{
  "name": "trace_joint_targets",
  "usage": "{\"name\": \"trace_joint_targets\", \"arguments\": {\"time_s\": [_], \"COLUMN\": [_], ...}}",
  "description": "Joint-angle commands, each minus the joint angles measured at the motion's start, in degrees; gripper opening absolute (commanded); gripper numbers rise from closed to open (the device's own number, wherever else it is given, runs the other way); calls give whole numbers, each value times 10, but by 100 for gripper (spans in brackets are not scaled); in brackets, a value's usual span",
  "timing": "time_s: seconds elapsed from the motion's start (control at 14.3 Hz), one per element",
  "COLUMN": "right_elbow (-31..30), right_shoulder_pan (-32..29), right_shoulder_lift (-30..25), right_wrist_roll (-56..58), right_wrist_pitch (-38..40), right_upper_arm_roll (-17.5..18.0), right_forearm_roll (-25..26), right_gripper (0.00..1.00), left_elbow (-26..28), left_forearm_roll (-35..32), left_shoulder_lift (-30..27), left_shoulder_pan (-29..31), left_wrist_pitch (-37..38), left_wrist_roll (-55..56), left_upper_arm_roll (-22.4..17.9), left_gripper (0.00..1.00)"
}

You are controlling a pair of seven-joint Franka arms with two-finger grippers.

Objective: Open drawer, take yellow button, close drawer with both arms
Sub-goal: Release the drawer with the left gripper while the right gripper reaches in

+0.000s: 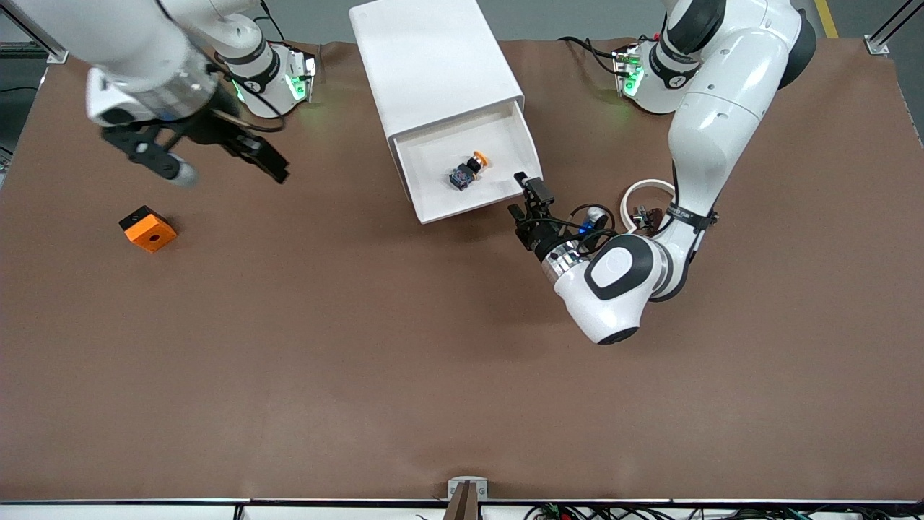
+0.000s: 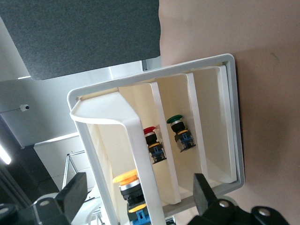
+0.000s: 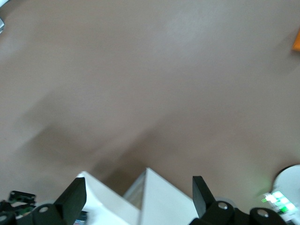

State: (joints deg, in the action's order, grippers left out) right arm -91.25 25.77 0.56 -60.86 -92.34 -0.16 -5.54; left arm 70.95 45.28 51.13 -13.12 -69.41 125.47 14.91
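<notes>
Cabinet (image 1: 433,65), white and boxy, sits on the brown table (image 1: 361,347) between the two arm bases, and its uppermost drawer (image 1: 505,130), a wide shallow white tray, is pulled out toward the front camera. On the tray floor lies the tiny push-button (image 1: 469,172) with its round orange cap and dark blue-black body, tipped on its side and touching nothing else. The left gripper (image 1: 528,195), black and two-fingered, hangs just beside the corner of the drawer front at the left arm's end, fingers spread apart and holding nothing. The right gripper (image 1: 227,170) hovers over bare table toward the right arm's end, its fingers also spread wide and empty, well apart from the cabinet. Nearer the front camera than that gripper rests an orange square block (image 1: 147,228) with a black side.
</notes>
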Motion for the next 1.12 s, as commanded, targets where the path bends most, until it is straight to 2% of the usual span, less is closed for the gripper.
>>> {"name": "trace_joint_targets", "arguments": {"time_s": [0.0, 0.14, 0.42, 0.7, 0.91, 1.05], "right_elbow": [6, 7, 22, 62, 65, 65], "right_shoulder_pan": [58, 97, 151, 187, 202, 219], "right_shoulder_lift": [35, 65, 131, 195, 217, 226], "right_wrist_roll": [-108, -183, -281, -312, -315, -317], "right_wrist_pitch": [-39, -77, -130, -133, -133, -133], "right_upper_arm_roll": [-6, -7, -7, -7, -7, -7], "right_forearm_roll": [-2, 3, 6, 4, -1, -2], "right_gripper": [100, 100, 100, 100, 100, 100], "left_elbow": [2, 3, 5, 6, 6, 9], "left_forearm_roll": [4, -11, -99, -158, -209, -229], "left_shoulder_lift": [-20, -27, -65, -86, -91, -119], "left_shoulder_pan": [13, 20, 28, 29, 30, 29], "left_wrist_pitch": [0, -1, -19, -74, -106, -114], "left_wrist_roll": [-69, -128, -295, -426, -527, -607], "left_upper_arm_roll": [1, -1, -1, -2, 3, -1], "left_gripper": [100, 100, 100, 100, 100, 100]}}
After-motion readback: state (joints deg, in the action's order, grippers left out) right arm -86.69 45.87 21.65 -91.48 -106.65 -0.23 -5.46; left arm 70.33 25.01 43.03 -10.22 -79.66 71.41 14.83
